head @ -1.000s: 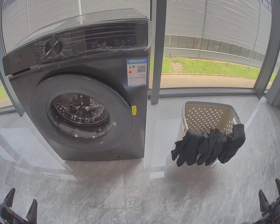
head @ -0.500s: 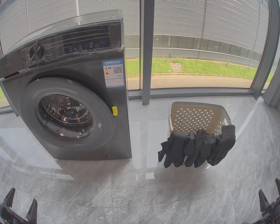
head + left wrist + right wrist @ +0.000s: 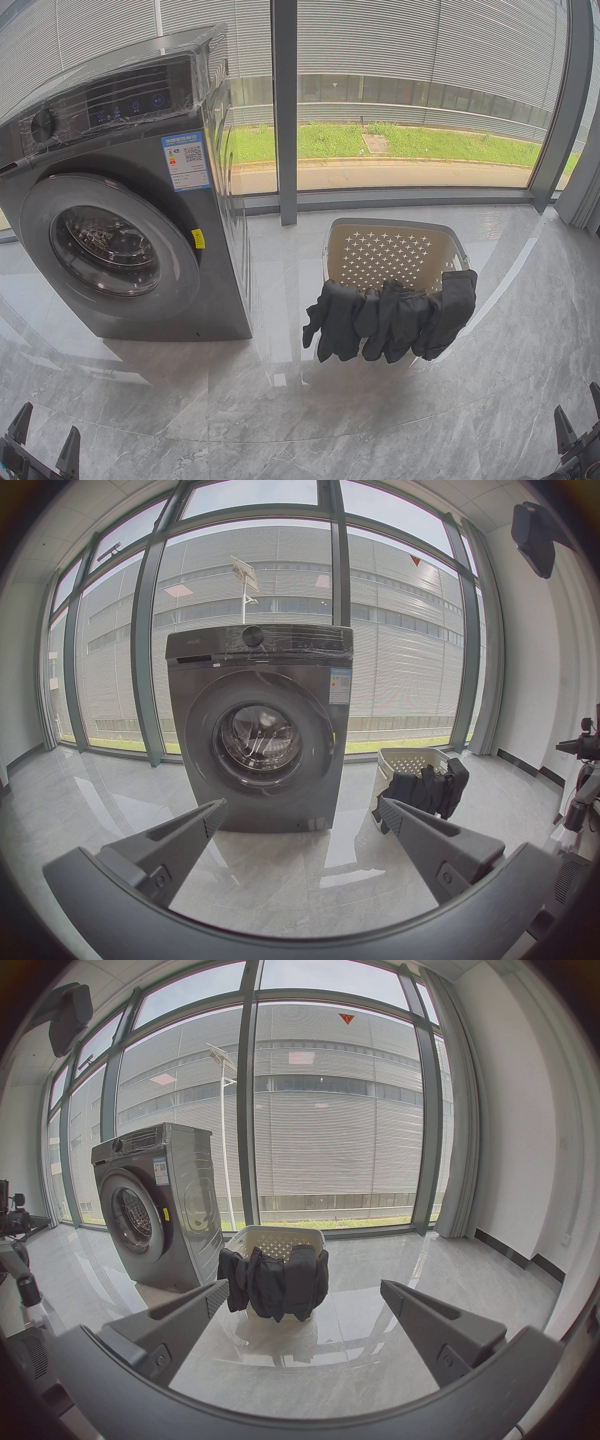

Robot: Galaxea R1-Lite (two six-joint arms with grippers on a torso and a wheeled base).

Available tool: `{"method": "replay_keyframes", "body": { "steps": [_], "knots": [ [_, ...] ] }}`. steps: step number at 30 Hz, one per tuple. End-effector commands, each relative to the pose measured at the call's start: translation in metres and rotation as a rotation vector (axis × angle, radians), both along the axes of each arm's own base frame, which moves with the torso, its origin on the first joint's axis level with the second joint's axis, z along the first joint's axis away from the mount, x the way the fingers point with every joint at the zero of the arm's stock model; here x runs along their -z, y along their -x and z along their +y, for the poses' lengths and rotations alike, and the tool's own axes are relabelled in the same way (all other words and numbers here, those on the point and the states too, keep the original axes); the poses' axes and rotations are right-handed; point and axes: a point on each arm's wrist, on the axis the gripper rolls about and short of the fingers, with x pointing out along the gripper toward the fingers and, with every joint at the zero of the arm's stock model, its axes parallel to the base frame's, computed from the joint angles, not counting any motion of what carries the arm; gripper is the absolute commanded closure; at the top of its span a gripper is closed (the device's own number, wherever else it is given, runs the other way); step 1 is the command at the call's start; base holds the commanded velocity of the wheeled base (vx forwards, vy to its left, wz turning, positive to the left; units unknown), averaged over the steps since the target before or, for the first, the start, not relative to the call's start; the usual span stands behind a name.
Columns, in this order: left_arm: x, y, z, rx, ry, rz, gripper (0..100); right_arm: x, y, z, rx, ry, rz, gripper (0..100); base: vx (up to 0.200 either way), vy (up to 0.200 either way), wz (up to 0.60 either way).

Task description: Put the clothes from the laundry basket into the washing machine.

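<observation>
Since the earlier frames the head camera has swung right, so the washing machine [image 3: 119, 250] and laundry basket [image 3: 350, 234] sit further left in its view; neither has shifted on the floor [image 3: 312, 412]. Open floor lies ahead of the left end effector [image 3: 49, 419] and the right end effector [image 3: 576, 400], both spread wide and empty; the dark clothes [image 3: 387, 319] drape over the basket's near rim, well ahead of the right one.

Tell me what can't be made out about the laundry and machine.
Basket floor: in the head view, clothes draped over the laundry basket rim hide it.
Garment count: dark folds merge in every view.
Drum contents: reflections on the washing machine door glass obscure them.
Left end effector and right end effector: cut by the head view's bottom edge.
</observation>
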Motion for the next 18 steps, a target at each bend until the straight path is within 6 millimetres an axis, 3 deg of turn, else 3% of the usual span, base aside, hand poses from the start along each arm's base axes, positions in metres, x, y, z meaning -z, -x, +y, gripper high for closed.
{"method": "replay_keyframes", "body": {
  "steps": [1,18],
  "knots": [
    [0.0053,0.0,0.0,0.0,0.001,0.001,0,0.0048,0.0001,0.0,-0.002,0.0,0.0,0,0.0,-0.2,0.0],
    [0.0053,0.0,0.0,0.001,0.001,0.001,0,0.0048,0.0001,0.0,-0.002,0.0,0.0,0,0.0,-0.188,0.0]
  ]
}}
